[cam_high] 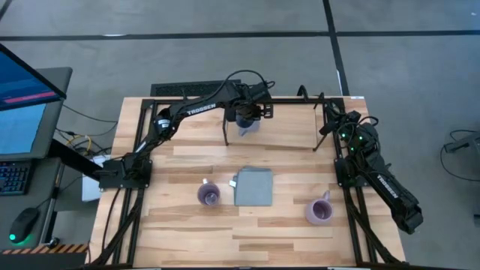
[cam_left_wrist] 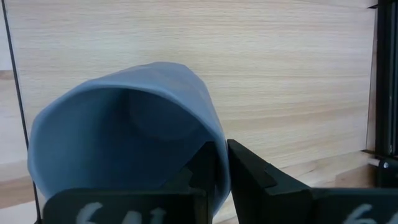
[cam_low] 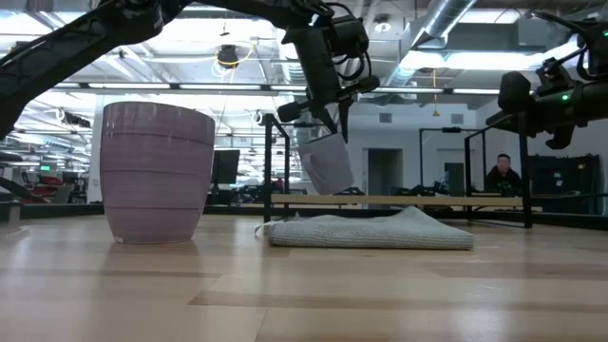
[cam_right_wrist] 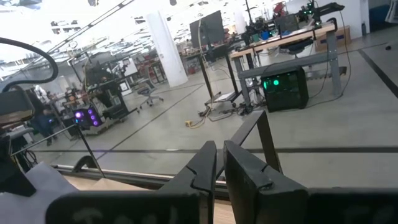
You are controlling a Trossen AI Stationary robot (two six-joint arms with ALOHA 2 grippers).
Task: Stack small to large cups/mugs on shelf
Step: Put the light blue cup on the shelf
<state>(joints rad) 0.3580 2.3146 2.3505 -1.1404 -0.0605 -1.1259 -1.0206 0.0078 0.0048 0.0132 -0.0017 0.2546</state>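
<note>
Blue small mug [cam_left_wrist: 124,137] hangs tilted over the light wooden shelf [cam_high: 285,127], its rim pinched in my left end effector [cam_left_wrist: 221,171]. Next I must lower it flat. Right end effector [cam_right_wrist: 219,165] waits nearly closed, empty.

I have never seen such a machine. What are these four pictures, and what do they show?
It is a robot with two dark arms at a wooden table; each arm ends in a two-finger claw. One picture looks straight down, one looks level across the table, and two come from cameras on the wrists.

The left claw pinches the wall of a blue mug, one finger inside and one outside. The level picture shows the mug tilted and lifted above the shelf, a light board in a thin black frame at the table's far side.

The right claw holds nothing; its fingers are almost together, and that arm waits near the shelf's right end.

On the table stand two light purple mugs with a folded grey cloth between them.
</note>
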